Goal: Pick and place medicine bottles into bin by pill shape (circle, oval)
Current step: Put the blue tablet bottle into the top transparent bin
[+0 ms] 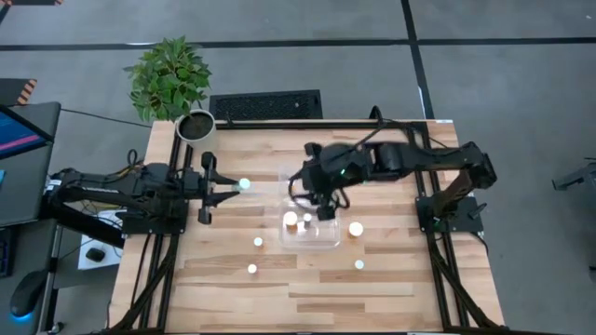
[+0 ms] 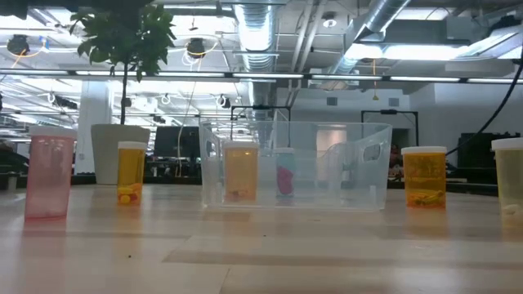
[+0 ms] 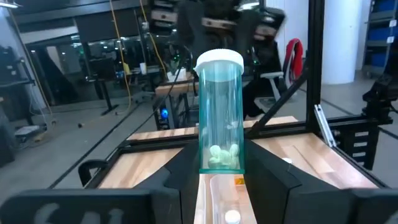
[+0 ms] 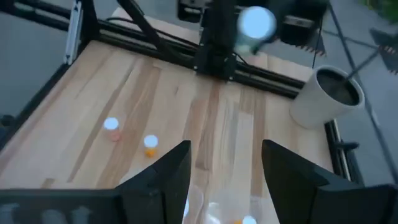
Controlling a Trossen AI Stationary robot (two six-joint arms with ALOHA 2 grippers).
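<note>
While the left gripper (image 3: 221, 180) pinches a teal bottle (image 3: 219, 112) upright between its fingers, right gripper (image 1: 323, 203) hangs spread above the clear bin (image 1: 321, 237). Wooden table (image 1: 391, 288); white pot (image 1: 196, 125) at its corner.

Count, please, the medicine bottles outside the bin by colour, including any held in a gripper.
Pink bottle: 1
Orange bottles: 2
Pale bottle: 1
Teal bottle, held in the left gripper: 1
Total: 5
</note>
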